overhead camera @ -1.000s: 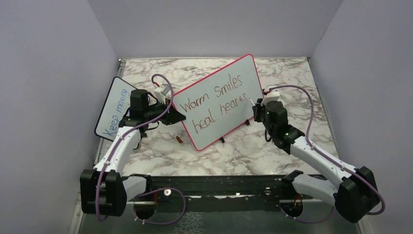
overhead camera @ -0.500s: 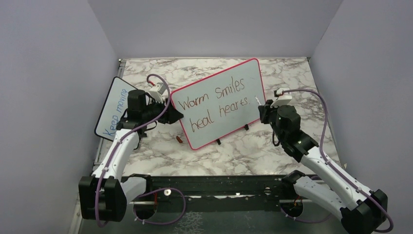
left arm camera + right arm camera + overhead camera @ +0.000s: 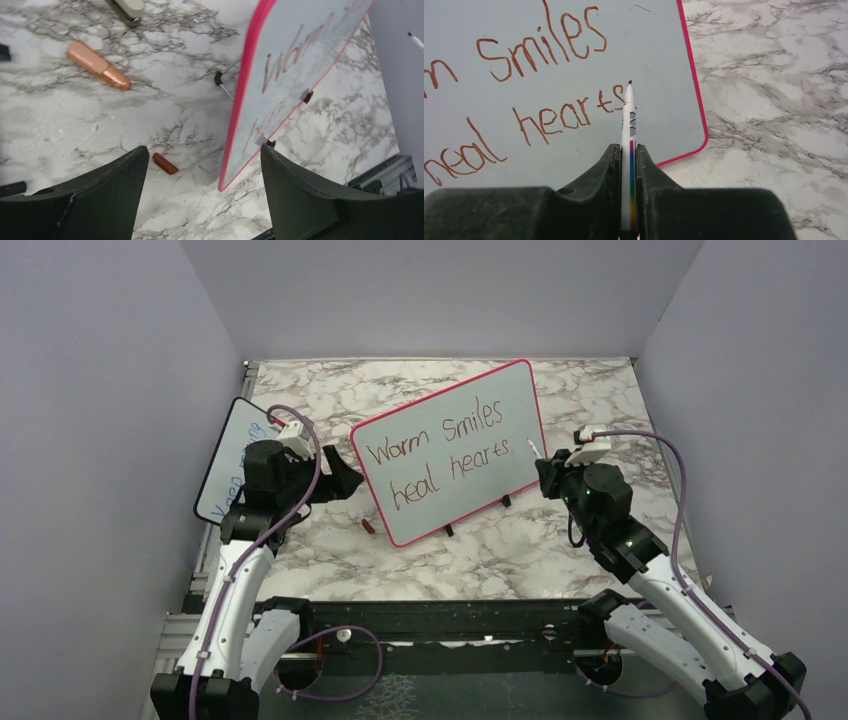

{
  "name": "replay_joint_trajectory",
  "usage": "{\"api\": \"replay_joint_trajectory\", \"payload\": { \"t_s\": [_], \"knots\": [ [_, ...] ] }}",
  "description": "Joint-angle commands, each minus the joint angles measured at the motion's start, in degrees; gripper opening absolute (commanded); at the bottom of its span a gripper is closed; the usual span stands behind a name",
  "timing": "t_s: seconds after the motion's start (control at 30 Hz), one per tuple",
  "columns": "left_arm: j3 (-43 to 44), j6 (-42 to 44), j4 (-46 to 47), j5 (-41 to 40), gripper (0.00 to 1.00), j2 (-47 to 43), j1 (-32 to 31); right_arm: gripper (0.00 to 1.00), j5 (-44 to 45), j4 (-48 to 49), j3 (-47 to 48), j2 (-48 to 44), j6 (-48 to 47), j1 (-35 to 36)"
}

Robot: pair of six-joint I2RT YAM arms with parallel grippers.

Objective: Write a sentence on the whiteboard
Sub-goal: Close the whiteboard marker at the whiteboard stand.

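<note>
- Two grippers, first the right gripper: pinched shut on a white pen with a rainbow stripe, dark tip pointing at the board.
- Pen tip just past the last "s" of "hearts"; touching the board or not, cannot tell.
- Next, the left gripper: wide open, nothing held, hanging over the marble table just beside the board's left edge, not touching it.
- Under the open jaws, a small brown cap lying on the table; farther off, a bigger copper-coloured piece.
- Between both arms, the whiteboard: pink-red frame, standing up on small black feet, near the middle of the table.
- On it, the sentence in red-brown, two lines: "Warm Smiles" over "heal hearts".
- Far left, behind the left arm, a smaller black-framed board with blue writing.
</note>
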Motion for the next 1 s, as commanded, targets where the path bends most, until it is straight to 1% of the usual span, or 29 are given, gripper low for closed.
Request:
{"api": "replay_joint_trajectory", "payload": {
  "t_s": [0.0, 0.13, 0.23, 0.57, 0.7, 0.73, 0.8, 0.87, 0.97],
  "knots": [
    [0.07, -8.43, -7.28, -13.65, 0.81, -3.29, 0.34, 0.01, -2.17, -1.41, 1.67, -1.82, 0.24, -0.29],
    [-0.73, -10.72, -11.41, -16.32, 0.81, -2.78, 0.32, 0.0, -2.52, -1.76, 1.37, -2.62, 0.6, -0.29],
    [-2.22, -14.48, -13.39, -18.21, 0.81, -1.97, 0.34, 0.0, -2.76, -1.44, 1.02, -3.29, 1.0, -0.29],
    [-7.34, -22.16, -14.46, -22.81, 0.81, 4.29, -0.72, 0.0, -4.63, -0.01, -0.07, -4.13, 1.47, -0.29],
    [-6.21, -24.23, -14.23, -26.36, 0.81, 9.19, -5.73, 0.01, -6.07, 0.71, -0.4, -4.37, 1.57, -0.29],
    [-6.06, -25.39, -14.02, -28.55, 0.88, 10.36, -7.67, 0.01, -6.09, 0.66, -0.42, -4.5, 1.57, -0.29],
    [-5.62, -28.05, -13.41, -32.11, 0.85, 12.5, -11.91, 0.0, -6.15, 0.89, -0.54, -5.01, 1.62, -0.25],
    [-5.16, -29.94, -13.04, -36.39, 0.81, 14.12, -14.75, 0.0, -6.5, 1.03, -0.62, -5.75, 1.57, -0.29],
    [-5.38, -32.43, -11.99, -39.11, 0.76, 15.42, -15.52, 0.0, -7.12, 0.96, -0.66, -6.3, 1.57, -0.29]
  ]
}}
